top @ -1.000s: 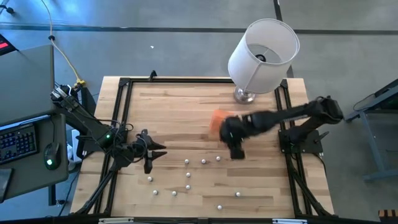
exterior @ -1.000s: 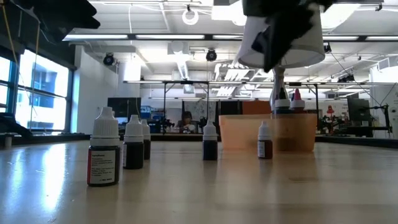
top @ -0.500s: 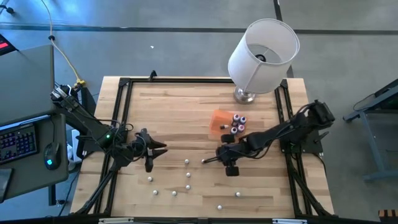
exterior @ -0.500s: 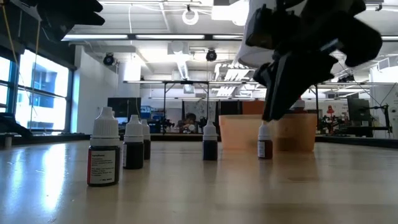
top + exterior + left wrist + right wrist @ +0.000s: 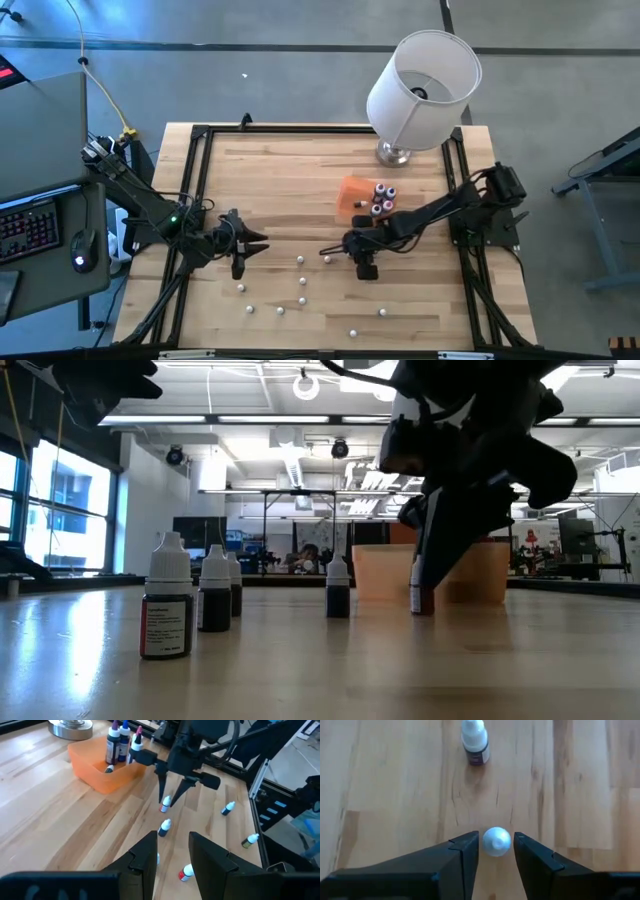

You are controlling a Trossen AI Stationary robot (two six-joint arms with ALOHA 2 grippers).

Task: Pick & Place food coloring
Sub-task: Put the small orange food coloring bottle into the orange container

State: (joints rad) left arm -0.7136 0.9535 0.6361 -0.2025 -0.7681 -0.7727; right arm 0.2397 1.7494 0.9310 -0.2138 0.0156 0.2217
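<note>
We see the right gripper (image 5: pixel 496 845) spread straight down around an upright food-coloring bottle (image 5: pixel 496 841) mid-table, cap between the fingers untouched, while the left gripper (image 5: pixel 243 248) waits half-spread at the table's left.

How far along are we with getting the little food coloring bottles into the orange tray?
Done: one small white-capped bottle lies in the orange plastic tray. In hand: the right gripper is open, straddling the white cap of one upright bottle, not visibly clamped. The left gripper waits near the table's left side. Left: about eight loose bottles on the wooden table.
</note>
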